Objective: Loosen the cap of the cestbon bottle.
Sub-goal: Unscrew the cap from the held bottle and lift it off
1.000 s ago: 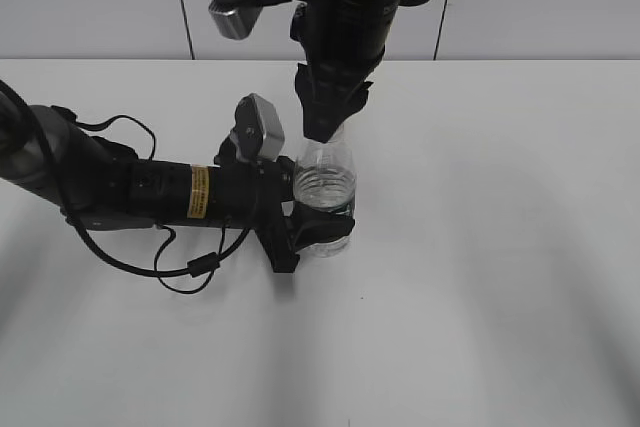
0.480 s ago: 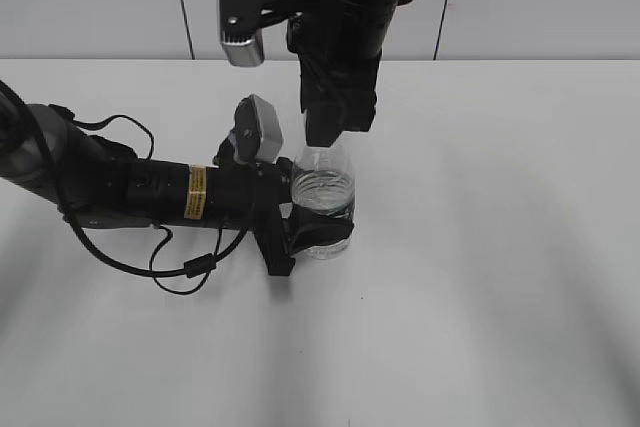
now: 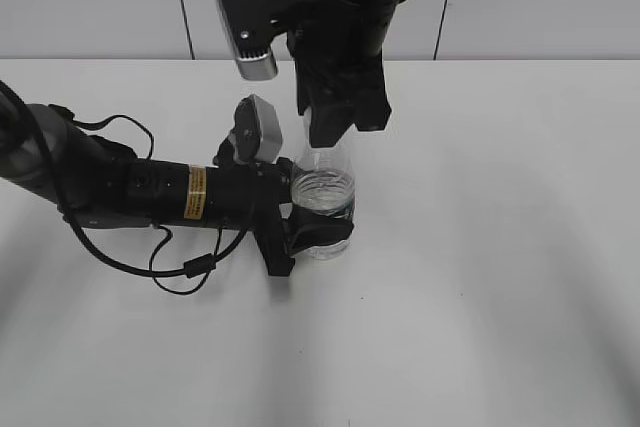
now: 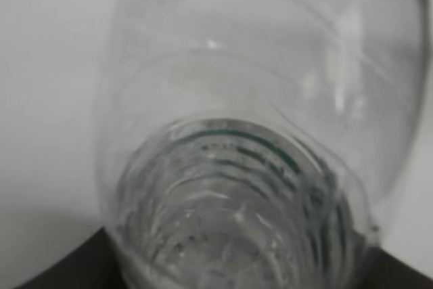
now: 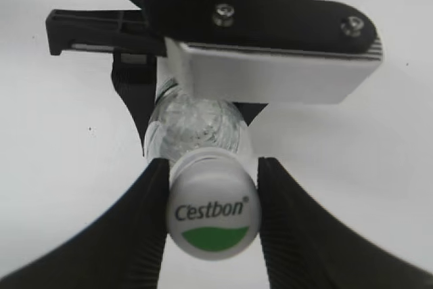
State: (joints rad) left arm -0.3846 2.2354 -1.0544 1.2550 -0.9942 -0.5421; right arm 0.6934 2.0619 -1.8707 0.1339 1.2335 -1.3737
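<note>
Exterior view shows the right gripper (image 3: pixel 338 127) has swung round about the neck since a second ago, its wrist camera now turned further toward us, so I judge the twist underway. Its fingers pinch the small round white plastic cap (image 5: pixel 214 212). The small clear plastic water bottle (image 3: pixel 323 209) stands upright on the white counter (image 3: pixel 500 247), long axis vertical, cap up, clamped low by the left gripper (image 3: pixel 300 229).
</note>
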